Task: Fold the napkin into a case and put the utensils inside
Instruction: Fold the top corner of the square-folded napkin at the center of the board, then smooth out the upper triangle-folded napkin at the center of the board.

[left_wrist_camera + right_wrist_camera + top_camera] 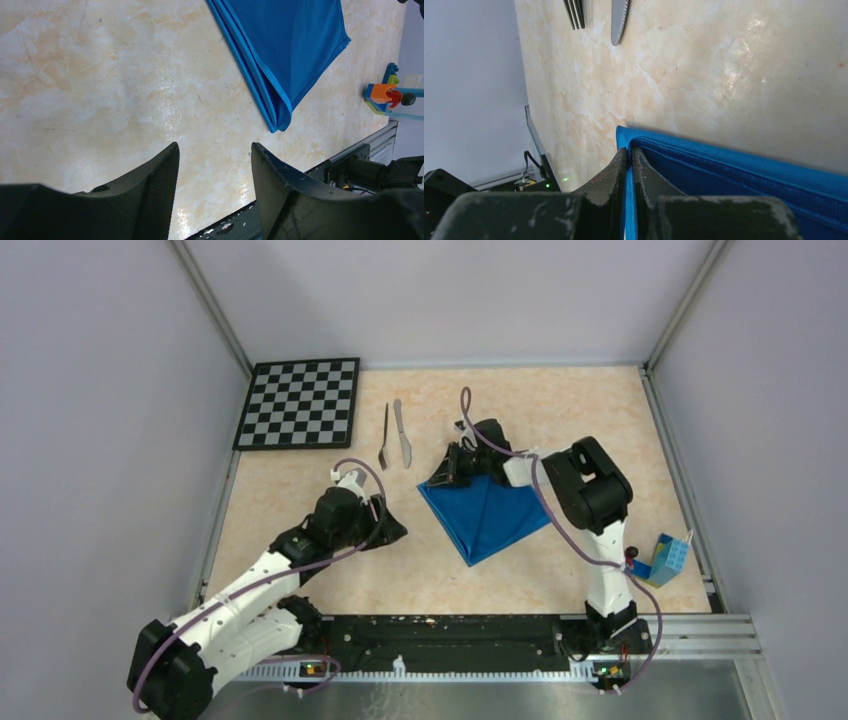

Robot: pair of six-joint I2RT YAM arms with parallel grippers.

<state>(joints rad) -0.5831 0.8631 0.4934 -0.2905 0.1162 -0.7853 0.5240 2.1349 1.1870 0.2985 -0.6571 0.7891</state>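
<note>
On the desk (600, 420), right fingers (611, 175) grip the napkin (490, 515) by a corner mid-fold, left fingers (160, 185) released; next, let go of it

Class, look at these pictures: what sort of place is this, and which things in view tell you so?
Probably a robotics lab: left arm and right arm bolted at the table edge, plain walls on metal framing, and a checkerboard near the fork, knife and blue napkin.
</note>
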